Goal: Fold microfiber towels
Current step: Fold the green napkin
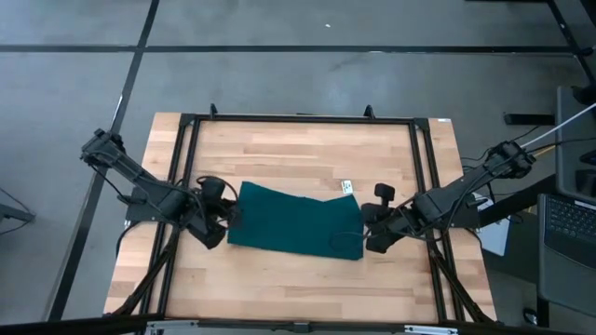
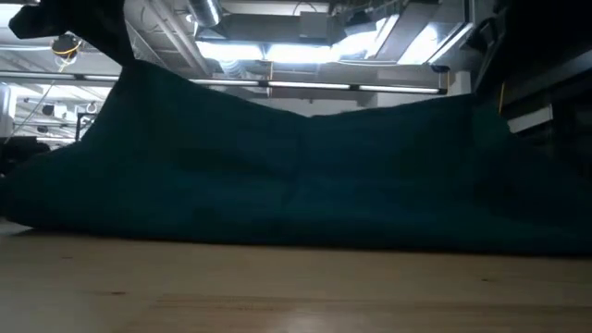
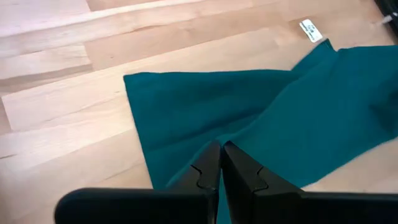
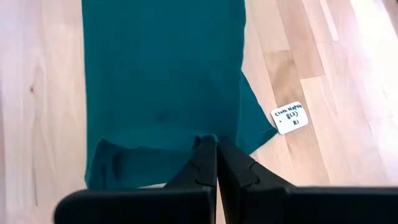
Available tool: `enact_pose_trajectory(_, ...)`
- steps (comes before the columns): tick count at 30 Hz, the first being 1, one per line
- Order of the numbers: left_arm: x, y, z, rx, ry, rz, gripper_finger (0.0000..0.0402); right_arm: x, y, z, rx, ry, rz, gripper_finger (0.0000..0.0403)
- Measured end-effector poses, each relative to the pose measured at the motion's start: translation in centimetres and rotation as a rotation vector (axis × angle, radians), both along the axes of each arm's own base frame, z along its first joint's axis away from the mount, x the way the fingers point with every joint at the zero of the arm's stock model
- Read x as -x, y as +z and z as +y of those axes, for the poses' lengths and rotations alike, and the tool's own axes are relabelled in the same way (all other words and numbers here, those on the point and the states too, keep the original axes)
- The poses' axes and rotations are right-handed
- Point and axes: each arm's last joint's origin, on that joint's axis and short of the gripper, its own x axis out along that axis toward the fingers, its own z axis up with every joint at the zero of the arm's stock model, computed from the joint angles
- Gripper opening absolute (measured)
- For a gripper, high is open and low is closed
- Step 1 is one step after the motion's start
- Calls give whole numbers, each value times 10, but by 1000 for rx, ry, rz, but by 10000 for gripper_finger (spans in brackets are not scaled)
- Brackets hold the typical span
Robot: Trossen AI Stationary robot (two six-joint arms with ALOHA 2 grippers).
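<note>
The wooden surface (image 1: 307, 279) has light planks and a black frame around it, and it stands on a grey floor with dark lines; in the low view a ceiling with bright lamps and pipes shows behind. The microfiber towel (image 1: 296, 221), dark teal-green, lies near the middle of the surface, between the two arms. In the high view its shape is not a clean rectangle, the far edge dips in the middle. In the low view the cloth (image 2: 296, 176) rises at both ends and sags in the middle. The left end effector (image 1: 223, 221) is at the left edge of the towel, and in the left wrist view its two dark fingers (image 3: 205, 174) are pressed together with the towel edge directly at their tips. The right end effector (image 1: 368, 233) is at the right edge of the towel, its fingers (image 4: 233, 165) also together, with the towel edge at their tips. A small white label (image 4: 289, 117) with handwriting lies on the wood just beside a corner of the towel
</note>
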Motion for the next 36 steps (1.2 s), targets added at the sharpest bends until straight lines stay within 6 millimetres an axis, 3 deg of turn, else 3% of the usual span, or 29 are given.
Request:
enact_pose_trajectory(12, -11, -11, 3, -30, 119, 3, 15, 9, -2, -8, 120, -40, 60, 5)
enact_pose_trajectory(25, -13, -10, 6, -102, 74, 13, 104, 10, 0, -12, 136, -145, 0, 113)
enact_pose_trajectory(30, -18, -8, 0, -120, -83, 42, 113, 9, 5, 0, 21, -86, -49, 117)
enact_pose_trajectory(36, -32, -6, -5, -201, -369, 94, 97, 12, 1, 12, -60, -44, -53, 83)
